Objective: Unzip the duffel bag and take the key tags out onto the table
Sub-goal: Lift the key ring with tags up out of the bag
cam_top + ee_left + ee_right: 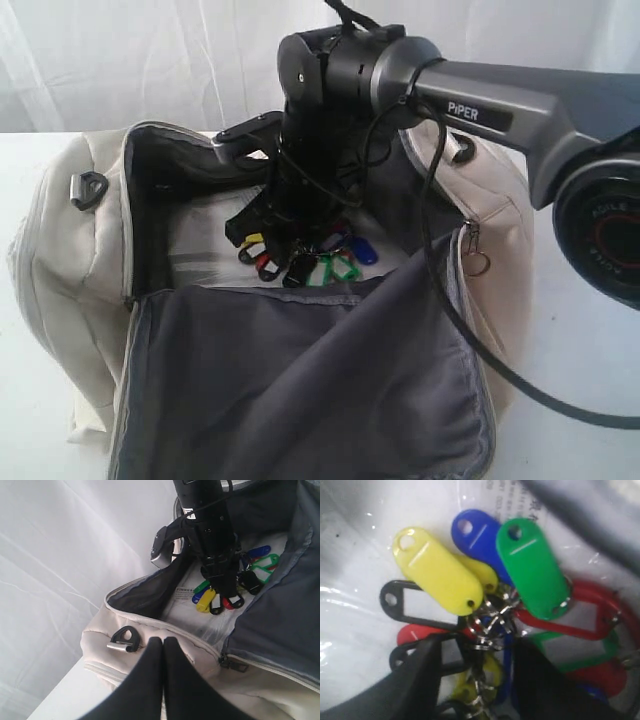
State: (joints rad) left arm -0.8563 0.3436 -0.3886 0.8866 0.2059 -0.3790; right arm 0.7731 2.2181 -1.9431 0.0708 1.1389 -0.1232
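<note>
The duffel bag [60, 250] lies unzipped on the desk [30, 400], its flap [300, 380] folded forward so the dark lining shows and the opening is clear for a reach from above. The key tags [305, 262] rest inside on the bag's floor (none out yet). The right arm's fingers [420, 680] stand parted, straddling the metal rings [487, 622] that join the bunch, a sensible place to pinch since every tag hangs from them. The left arm's fingers [150, 680] are pressed together, empty, held back from the bag, clear of the opening
</note>
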